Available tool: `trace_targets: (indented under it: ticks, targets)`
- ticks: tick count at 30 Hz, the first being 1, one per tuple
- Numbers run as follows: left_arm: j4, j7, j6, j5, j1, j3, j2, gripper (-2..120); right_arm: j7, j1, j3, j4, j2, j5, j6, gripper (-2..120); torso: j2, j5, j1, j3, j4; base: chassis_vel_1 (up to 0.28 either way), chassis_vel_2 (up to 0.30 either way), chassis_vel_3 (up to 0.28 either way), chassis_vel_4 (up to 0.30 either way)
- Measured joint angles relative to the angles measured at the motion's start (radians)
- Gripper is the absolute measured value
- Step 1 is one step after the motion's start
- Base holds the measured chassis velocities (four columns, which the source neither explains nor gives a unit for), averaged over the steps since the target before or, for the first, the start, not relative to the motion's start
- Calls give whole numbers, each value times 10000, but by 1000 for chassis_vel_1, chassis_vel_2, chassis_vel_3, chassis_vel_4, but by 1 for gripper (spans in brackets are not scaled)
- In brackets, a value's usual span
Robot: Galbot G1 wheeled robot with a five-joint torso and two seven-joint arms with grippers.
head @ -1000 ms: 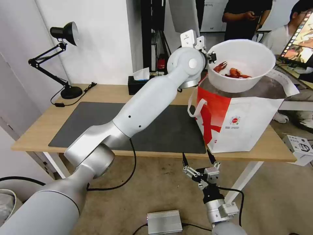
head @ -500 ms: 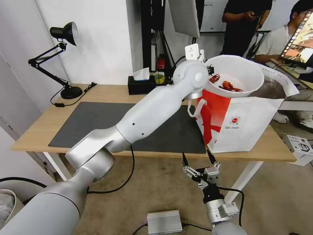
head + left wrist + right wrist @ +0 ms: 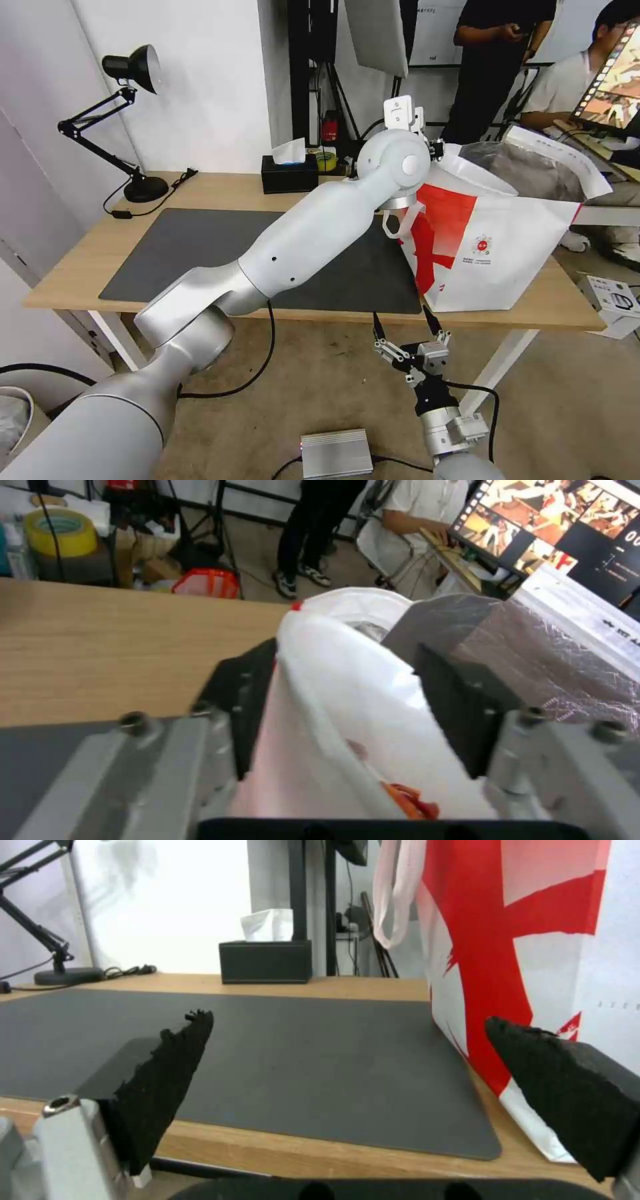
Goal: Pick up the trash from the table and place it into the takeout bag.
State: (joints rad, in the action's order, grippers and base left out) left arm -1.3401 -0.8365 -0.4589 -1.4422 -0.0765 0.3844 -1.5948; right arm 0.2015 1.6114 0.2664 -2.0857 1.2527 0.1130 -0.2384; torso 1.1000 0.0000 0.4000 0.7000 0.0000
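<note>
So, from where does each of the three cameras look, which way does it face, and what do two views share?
Head view: from the robot's head, forward and down at the light-wood table; left arm reaches to the white takeout bag with a red band, right gripper below the table edge.
Left wrist view: over the bag's mouth, left gripper around the white round bowl.
Right wrist view: along the dark grey mat, open fingertips.
Shared: bag, black tissue box.

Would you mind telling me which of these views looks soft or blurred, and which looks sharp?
Left wrist view: soft throughout, the white bowl between the left gripper fingers smeared. Right wrist view: near fingertips fuzzy, tissue box crisper. Head view: sharp, the takeout bag logo legible as a mark.
</note>
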Motion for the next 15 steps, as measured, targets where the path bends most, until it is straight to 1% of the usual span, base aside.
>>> trace_targets:
  ticks: [1,2,3,5,6,8,9,10,15]
  targets:
    - [0,0,0,0,0,0,0,67,0,0,0,0,0,0,0,100,0,0,0,0,0,0,0,0,0]
    - [-32,10,0,0,28,18,0,74,0,0,0,0,0,0,0,100,0,0,0,0,0,0,0,0,0]
    - [-32,10,0,0,28,18,0,74,0,0,0,0,0,0,0,100,0,0,0,0,0,0,0,0,0]
    - [-81,31,0,-15,51,38,0,80,0,0,0,0,0,0,0,100,0,0,0,0,0,0,0,0,0]
    - [-81,31,0,-15,51,38,0,80,0,0,0,0,0,0,0,100,0,0,0,0,0,0,0,0,0]
    - [-116,61,6,-33,52,68,0,93,0,0,0,0,-1,0,0,100,0,0,0,0,0,0,0,0,0]
    - [-116,61,6,-33,52,68,0,93,0,0,0,0,-1,0,0,100,0,0,0,0,0,0,0,0,0]
    - [-137,70,6,-38,52,99,-1,98,0,0,0,0,0,0,0,100,0,0,0,0,0,0,0,0,0]
    - [-141,76,6,-22,105,201,-1,100,0,0,0,0,0,0,0,100,0,0,0,-1,0,0,0,0,0]
